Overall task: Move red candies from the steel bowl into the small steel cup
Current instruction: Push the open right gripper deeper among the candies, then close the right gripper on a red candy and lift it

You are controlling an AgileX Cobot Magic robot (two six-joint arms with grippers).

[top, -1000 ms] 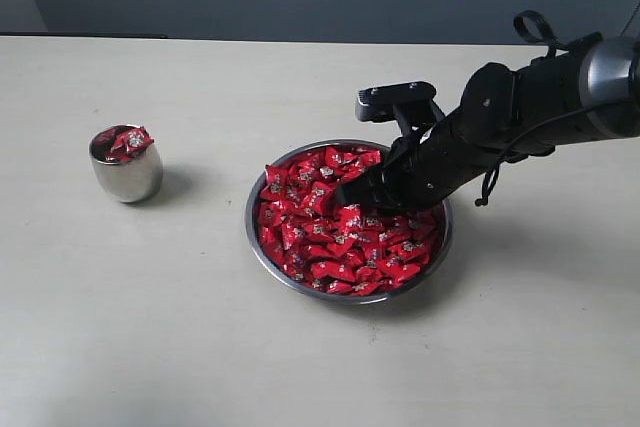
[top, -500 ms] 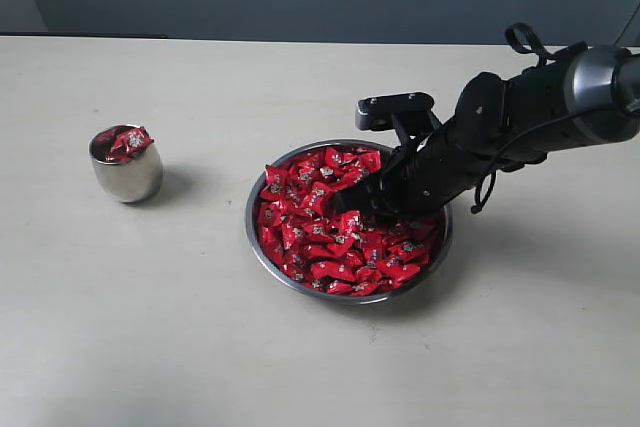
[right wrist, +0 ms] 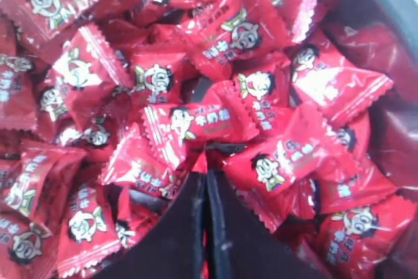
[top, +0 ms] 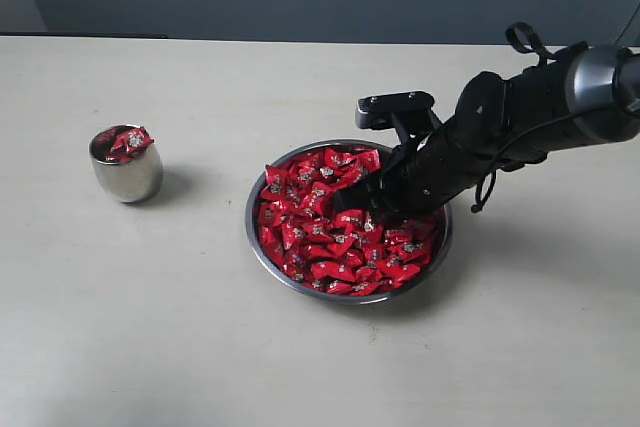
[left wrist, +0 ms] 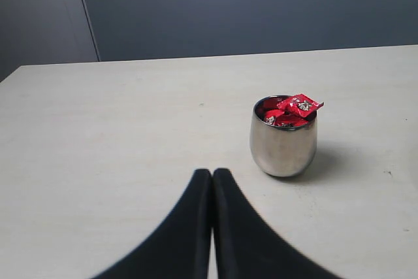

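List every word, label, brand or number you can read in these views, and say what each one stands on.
On the red candies in the steel bowl: white print beside a cartoon face on each wrapper, too blurred to quote.
On the red candies heaped in the small steel cup: a tiny silver-white mark, too small to read.
On the steel bowl and the small steel cup themselves: no text visible.
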